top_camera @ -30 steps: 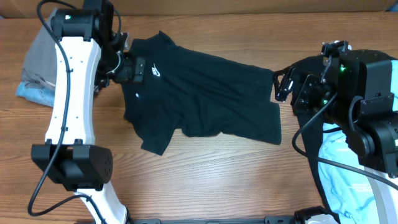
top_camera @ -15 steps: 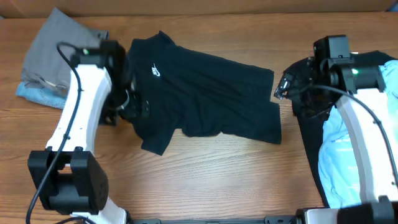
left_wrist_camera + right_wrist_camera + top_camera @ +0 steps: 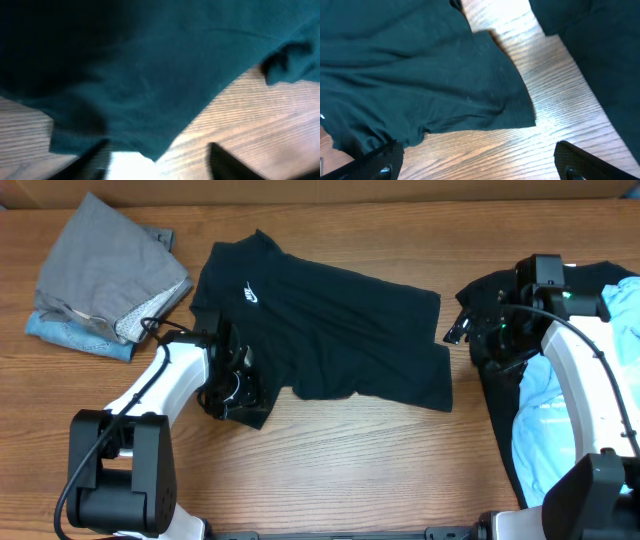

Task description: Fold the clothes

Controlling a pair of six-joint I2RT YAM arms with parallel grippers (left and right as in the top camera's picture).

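A black T-shirt (image 3: 330, 340) with a small white logo lies spread and rumpled across the middle of the table. My left gripper (image 3: 232, 392) is open, low over the shirt's front-left corner; in the left wrist view the dark cloth (image 3: 140, 75) fills the frame and a corner of it lies between the open fingers (image 3: 155, 165). My right gripper (image 3: 468, 332) is open just right of the shirt's right edge. The right wrist view shows that hem (image 3: 470, 95) lying on bare wood between the open fingers (image 3: 475, 165).
A folded grey garment (image 3: 105, 270) sits on a light blue one (image 3: 60, 330) at the back left. A black garment (image 3: 500, 310) and a light blue cloth (image 3: 560, 440) are piled at the right edge.
My left arm swung from the shirt's collar down to its front-left corner. My right arm lowered and now reaches toward the shirt's right edge.
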